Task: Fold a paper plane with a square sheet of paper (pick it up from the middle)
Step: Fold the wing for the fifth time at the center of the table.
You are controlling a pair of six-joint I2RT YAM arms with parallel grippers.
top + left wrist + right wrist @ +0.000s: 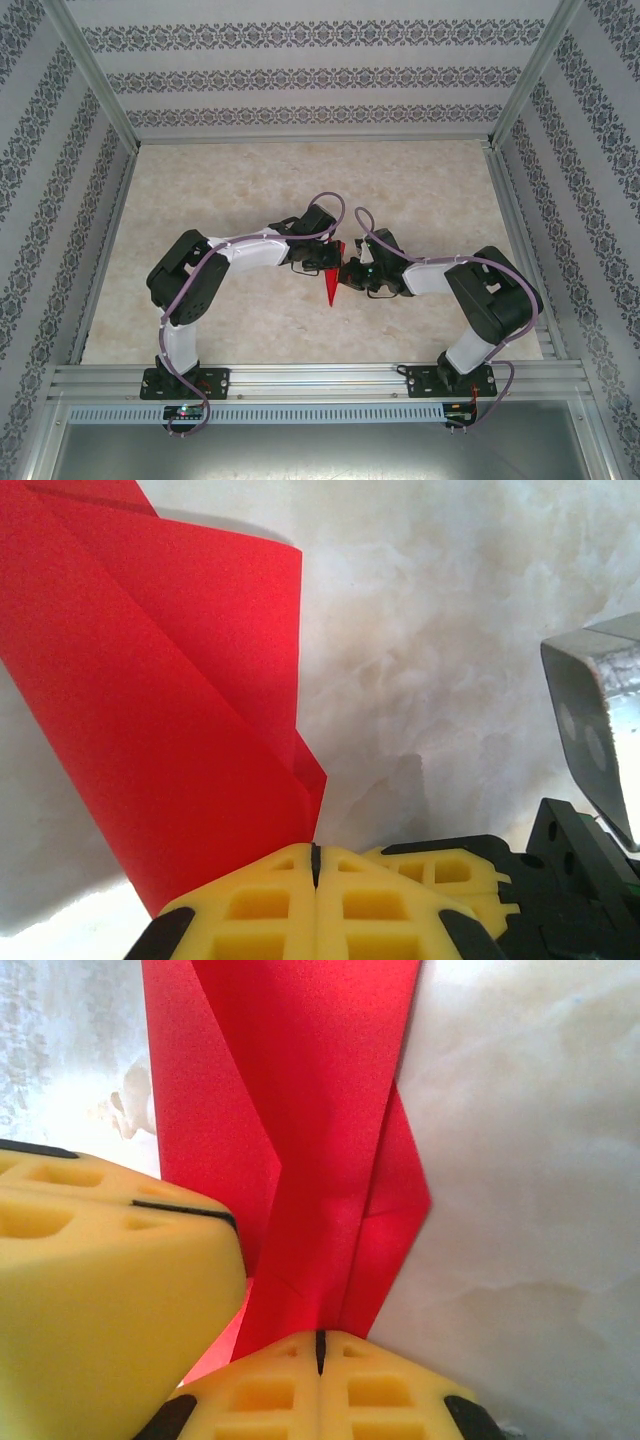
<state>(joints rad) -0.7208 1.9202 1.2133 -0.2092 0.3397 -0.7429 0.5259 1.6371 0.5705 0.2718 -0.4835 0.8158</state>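
Both left end effector (315,865) and right end effector (320,1348) pinch the paper plane (332,283), long axis near-far, tip toward arm bases (185,383).

Robot lab cell, aluminium frame (300,378), wallpapered panels (300,80)

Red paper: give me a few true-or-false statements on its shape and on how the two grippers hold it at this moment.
1. The red paper sits between the two arms' ends, near the middle of the table. True.
2. The left gripper has its fingers spread wide. False: they are shut on the paper.
3. The right gripper is shut on the paper. True.
4. The paper is a flat, unfolded square. False: it is folded, with creases and overlapping layers, and tapers to a point in the top view.
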